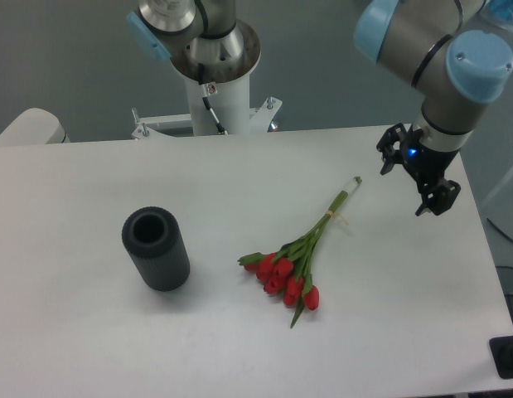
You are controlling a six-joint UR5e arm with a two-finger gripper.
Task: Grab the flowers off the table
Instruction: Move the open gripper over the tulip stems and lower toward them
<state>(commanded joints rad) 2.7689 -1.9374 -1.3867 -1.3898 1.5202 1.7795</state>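
1. I am looking at the table (389, 332) from the fixed camera, and the flowers (299, 257) are lying flat on it, a little right of the middle
2. The red heads are pointing toward the near edge and a bit to the left in the picture, while the green stems are running up and to the right, ending in a pale tip
3. A pale band is sitting around the stems, about halfway along them
4. The gripper (414, 180) is hanging over the far right part of the table, to the right of the stem tip and apart from it; it is not touching the flowers
5. Its fingers are dark and I am seeing a gap between the two ends, so the pincer is looking released to me, with nothing inside it
6. A small blue light is glowing on the wrist just above the gripper
7. The arm (455, 75) is coming down from the top right corner, grey with light blue caps on the joints
8. A vase (155, 249), dark and ribbed, is standing on the left half of the table, well apart from the flowers, and its open mouth is facing up
9. The white base column (215, 83) of the robot is standing behind the far edge of the table, near the middle
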